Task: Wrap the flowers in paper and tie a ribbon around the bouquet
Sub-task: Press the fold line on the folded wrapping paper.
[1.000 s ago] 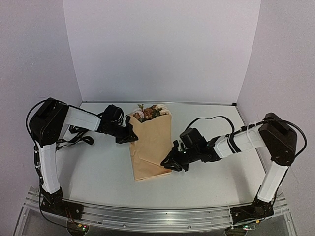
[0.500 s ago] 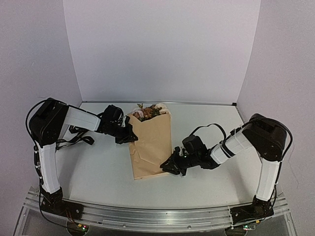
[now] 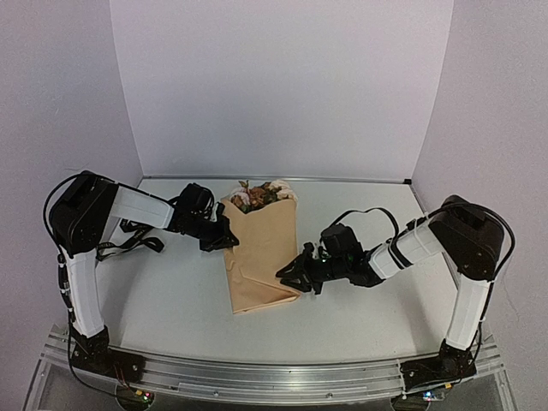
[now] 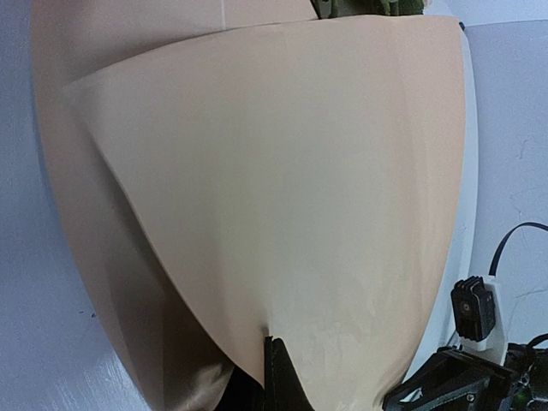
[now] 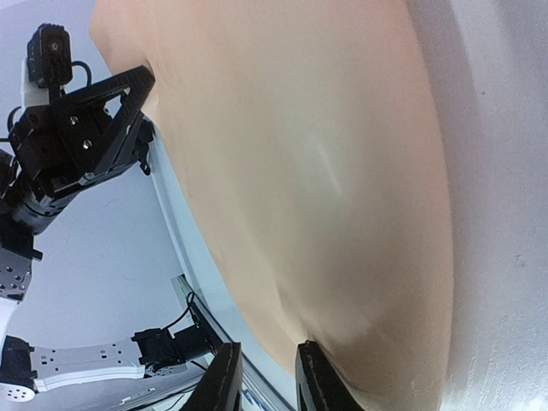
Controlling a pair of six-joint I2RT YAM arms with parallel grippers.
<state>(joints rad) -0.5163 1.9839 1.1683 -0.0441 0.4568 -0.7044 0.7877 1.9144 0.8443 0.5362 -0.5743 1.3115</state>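
Flat on the table (image 3: 171,295), centre, lies the bouquet (image 3: 262,257). Its wide end w/ the flowers (image 3: 259,195) points to the back wall, its narrow end toward the arms. At the cone's left edge the left gripper (image 3: 226,239) has its jaws closed tight, pinching the paper (image 4: 282,214). The wrist view shows one black finger (image 4: 276,377) under the fold. At the lower right edge sits the right gripper (image 3: 288,274) — jaws only narrowly apart, gap btwn its fingers (image 5: 224,381) empty. The paper edge is just beside one finger — can't tell if touching.
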